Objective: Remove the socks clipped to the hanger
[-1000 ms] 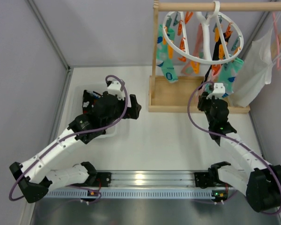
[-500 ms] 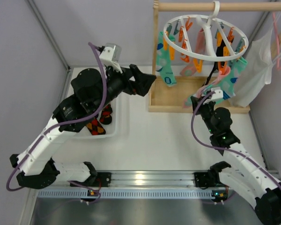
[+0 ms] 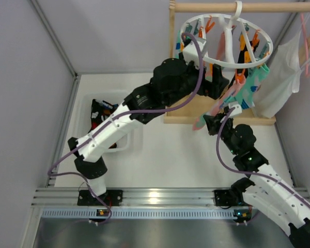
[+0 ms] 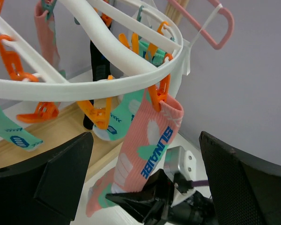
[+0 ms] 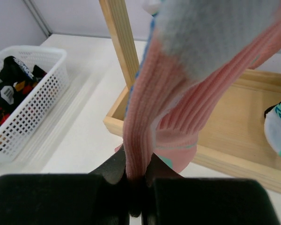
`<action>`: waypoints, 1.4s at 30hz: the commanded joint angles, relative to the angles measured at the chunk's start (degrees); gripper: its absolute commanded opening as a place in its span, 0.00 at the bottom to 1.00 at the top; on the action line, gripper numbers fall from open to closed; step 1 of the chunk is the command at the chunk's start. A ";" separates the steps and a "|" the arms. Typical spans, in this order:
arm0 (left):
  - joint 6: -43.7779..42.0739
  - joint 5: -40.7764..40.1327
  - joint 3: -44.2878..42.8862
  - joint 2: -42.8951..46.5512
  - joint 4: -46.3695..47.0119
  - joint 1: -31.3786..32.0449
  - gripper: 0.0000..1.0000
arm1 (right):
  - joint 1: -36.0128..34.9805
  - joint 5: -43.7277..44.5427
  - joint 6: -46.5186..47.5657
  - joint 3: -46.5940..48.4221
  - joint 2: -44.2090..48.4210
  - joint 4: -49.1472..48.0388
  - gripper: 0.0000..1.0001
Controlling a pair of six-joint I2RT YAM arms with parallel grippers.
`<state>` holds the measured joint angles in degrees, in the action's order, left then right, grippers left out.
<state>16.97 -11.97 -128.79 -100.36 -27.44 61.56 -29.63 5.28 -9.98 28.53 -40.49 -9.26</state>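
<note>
2 arms meet at 1 sock. Nearest the bases, the right gripper (image 5: pixel 138 176) has its jaws pressed together on the lower end of a pink-salmon sock (image 5: pixel 178 93). The sock runs taut up and away from the gripper, above the wooden stand base (image 5: pixel 234 154). A white basket (image 5: pixel 28 117) sits off to the left.

Farther up, the left gripper (image 4: pixel 145 180) hangs with its jaws spread wide on either side of that sock, touching nothing. Beyond it, an orange clip (image 4: pixel 160 91) bites the sock's cuff and dangles from the rim of the white ring hanger (image 4: pixel 107 84). A black sock (image 4: pixel 99 65) and teal socks (image 4: pixel 9 133) are clipped farther round the ring, which hooks over the wooden rod (image 3: pixel 237 6).

The step in hand looks like freeing this pink sock. For the next move I judge 2 options. The right arm could draw down harder until the cuff slips out. Or the left jaws could close on the orange clip to steady or squeeze it. The ring hangs from 1 hook only, so a pull alone may just swing it.
</note>
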 commanded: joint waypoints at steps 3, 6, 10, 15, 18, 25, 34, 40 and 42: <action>0.34 2.21 -7.52 -5.54 1.07 0.05 0.98 | -0.78 -4.66 -2.06 0.03 3.75 2.48 0.00; 0.25 1.95 -9.54 -8.27 0.99 0.14 0.98 | -0.87 -7.38 -2.50 0.12 4.71 3.63 0.00; -0.18 -0.07 -11.48 -11.17 1.16 0.58 0.98 | -0.78 -8.97 -2.68 0.21 5.68 5.12 0.00; -1.50 -4.19 -15.60 -14.68 1.51 1.63 0.96 | -0.78 -9.23 -2.77 0.47 6.21 6.44 0.00; -2.03 -6.57 -16.93 -16.01 1.60 2.16 0.94 | -0.78 -8.71 -2.68 1.43 5.69 8.10 0.00; -3.61 -10.18 -17.63 -18.64 3.62 2.86 0.89 | -0.87 -8.00 -2.24 2.58 5.69 9.08 0.00; -7.65 -15.37 -17.81 -21.46 7.48 3.04 0.84 | -1.66 -7.39 -0.75 2.58 5.25 10.56 0.00; -9.85 -17.04 -17.81 -22.43 10.21 3.04 0.76 | -1.66 -6.77 -0.04 2.32 4.72 10.93 0.00; -10.29 -17.30 -17.81 -22.51 11.18 3.04 0.75 | -1.66 -6.68 0.31 2.40 4.54 11.01 0.00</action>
<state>8.78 -27.46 -144.31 -123.17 -21.96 64.25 -30.28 -1.72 -10.87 28.60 -35.68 0.69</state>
